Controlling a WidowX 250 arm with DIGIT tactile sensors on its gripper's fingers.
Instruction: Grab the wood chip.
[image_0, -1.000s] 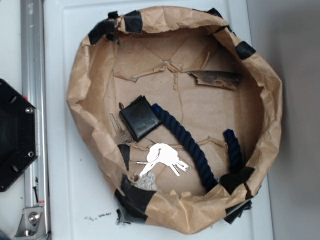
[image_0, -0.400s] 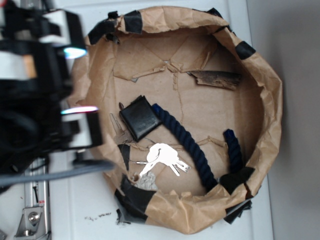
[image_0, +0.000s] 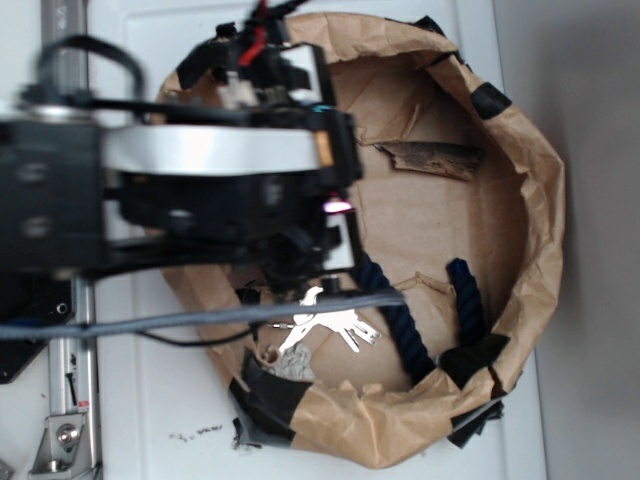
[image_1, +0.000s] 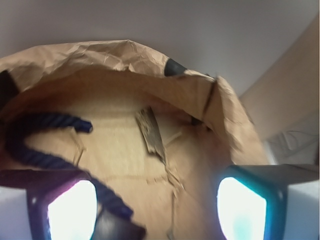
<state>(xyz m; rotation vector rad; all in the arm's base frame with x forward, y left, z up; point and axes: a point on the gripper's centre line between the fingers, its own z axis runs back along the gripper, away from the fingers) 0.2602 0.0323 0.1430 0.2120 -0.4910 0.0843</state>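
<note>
Wood chip (image_0: 430, 158) lies flat on the paper floor at about one o'clock inside the bag (image_0: 545, 230), apart from the other contents, so nothing crowds it and a grasp from above looks open on all sides. It is a dark-brown, elongated sliver with rough bark-like grain and jagged edges, its long axis running across the exterior view; in the wrist view the chip (image_1: 151, 133) sits just above centre, pointing roughly from twelve to six and slightly tilted, ahead of the gripper. Torn paper flaps (image_0: 400, 115) lie just left of it in the exterior view, lighter tan and easily told from it. Going outward, a blue rope (image_0: 405, 325) curves over the floor toward five o'clock, well clear of the chip, and pale keys (image_0: 335, 325) lie near six o'clock, partly under the arm. The gripper (image_1: 157, 205) hangs over the left half of the bag, at about nine o'clock from the chip; its two fingers (image_1: 240, 205) stand wide apart and hold nothing, which I judge suits an approach, with the chip framed between them but not yet reached.
</note>
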